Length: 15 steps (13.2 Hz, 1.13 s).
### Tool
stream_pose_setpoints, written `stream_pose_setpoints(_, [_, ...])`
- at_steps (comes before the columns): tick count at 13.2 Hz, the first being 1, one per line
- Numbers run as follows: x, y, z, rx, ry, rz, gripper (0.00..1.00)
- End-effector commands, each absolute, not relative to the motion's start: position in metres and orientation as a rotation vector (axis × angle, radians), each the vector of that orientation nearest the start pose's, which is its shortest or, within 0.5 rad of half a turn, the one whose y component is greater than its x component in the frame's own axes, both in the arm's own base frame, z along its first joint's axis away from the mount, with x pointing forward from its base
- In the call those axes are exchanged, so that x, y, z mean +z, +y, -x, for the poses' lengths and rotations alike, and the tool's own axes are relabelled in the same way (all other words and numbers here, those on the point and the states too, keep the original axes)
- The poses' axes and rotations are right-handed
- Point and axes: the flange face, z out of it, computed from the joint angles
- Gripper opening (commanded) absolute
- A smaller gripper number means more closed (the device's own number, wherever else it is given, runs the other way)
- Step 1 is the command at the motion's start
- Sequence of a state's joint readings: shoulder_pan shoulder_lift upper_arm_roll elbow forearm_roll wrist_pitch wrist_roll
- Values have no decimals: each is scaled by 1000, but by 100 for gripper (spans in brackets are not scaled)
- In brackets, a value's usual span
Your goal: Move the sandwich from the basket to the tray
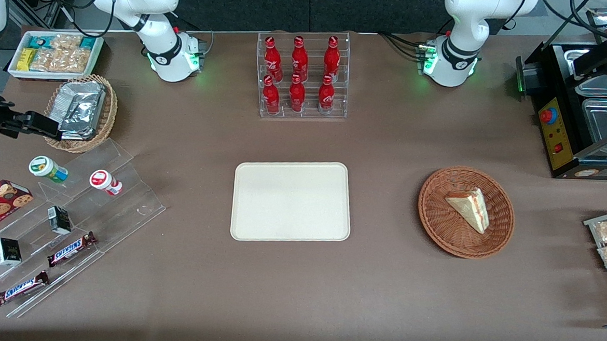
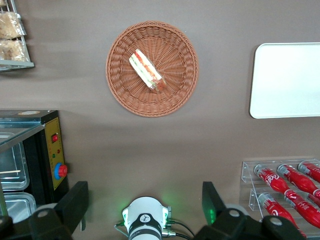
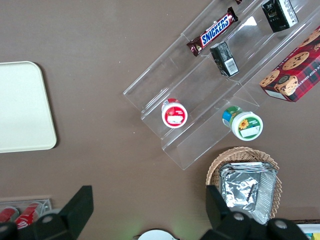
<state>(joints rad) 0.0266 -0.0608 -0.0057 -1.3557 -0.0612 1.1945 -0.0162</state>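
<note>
Claw (image 2: 145,210) of the left arm hangs high above the desk (image 1: 388,144) with its two dark fingers (image 2: 75,202) spread wide and holding nothing. Well below it, the sandwich (image 2: 146,70) lies in the basket (image 2: 152,68), apart from the fingers. In the front view the sandwich (image 1: 470,208) rests tilted in the basket (image 1: 466,212), toward the working arm's end of the brown desk. Beside the basket lies the bare cream tray (image 1: 291,201); a clear rack of red bottles (image 1: 301,76) stands farther from the front camera than the tray.
</note>
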Motion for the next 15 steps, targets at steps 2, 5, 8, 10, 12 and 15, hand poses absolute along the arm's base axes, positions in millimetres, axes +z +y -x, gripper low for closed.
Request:
stream_pose_setpoints(2, [723, -10, -486, 152, -8, 3138, 100])
stream_pose_setpoints(5, [705, -6, -503, 178, -26, 3113, 100])
stream_pose_setpoints(8, [651, 11, -542, 225, -143, 3096, 100])
stream_pose_setpoints(10, [605, 13, -562, 208, -256, 3083, 100])
stream_pose_setpoints(12, [561, 14, -568, 201, -354, 3070, 100])
stream_pose_setpoints(15, [510, 13, -573, 172, -405, 3067, 100])
